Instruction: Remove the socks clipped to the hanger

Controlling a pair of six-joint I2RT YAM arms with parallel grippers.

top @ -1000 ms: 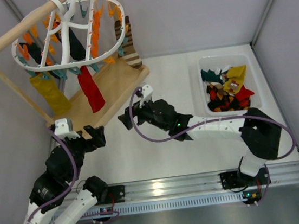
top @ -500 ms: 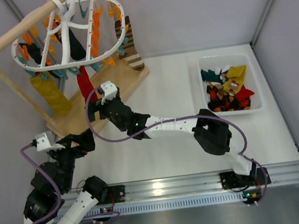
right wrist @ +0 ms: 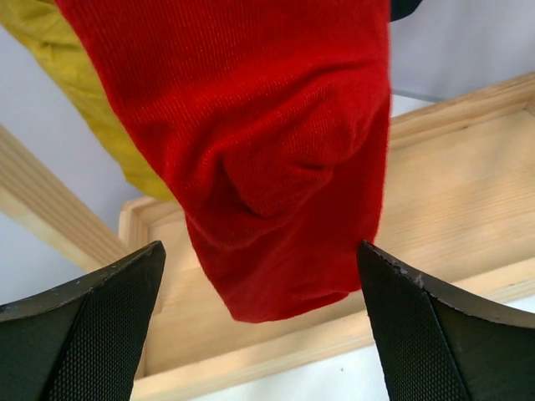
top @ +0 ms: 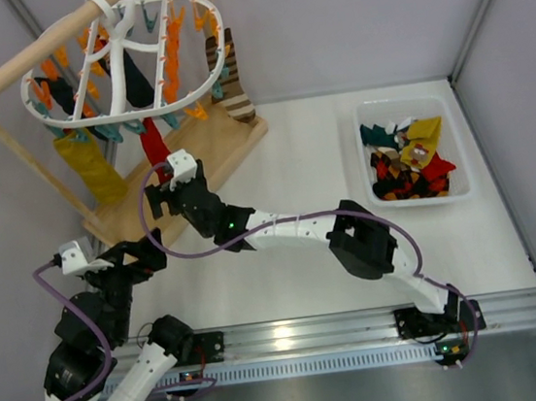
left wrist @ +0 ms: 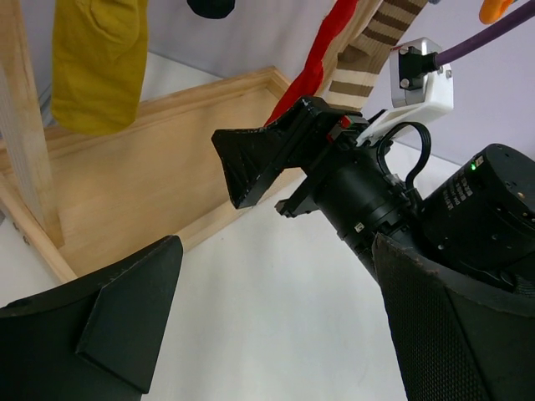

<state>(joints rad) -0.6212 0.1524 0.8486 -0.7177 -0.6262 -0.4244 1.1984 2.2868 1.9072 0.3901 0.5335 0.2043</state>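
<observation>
Right claw [left wrist: 266, 160] at hanging red sock [left wrist: 323, 52]

Robot test cell, laboratory type. White table [top: 301, 152] boxed by plain grey wall panels [top: 344, 25] with metal corner posts [top: 482, 8]. Aluminium rail [top: 304, 333] along the table's near edge carries a cabled left arm [top: 88, 330] and right arm [top: 291, 227]. Staged props: wooden stand [top: 212, 144], hanger [top: 72, 117] with socks [top: 93, 168], plastic bin [top: 361, 150] near the right edge.

White table [top: 301, 148], pale grey walls [top: 344, 25]
</observation>
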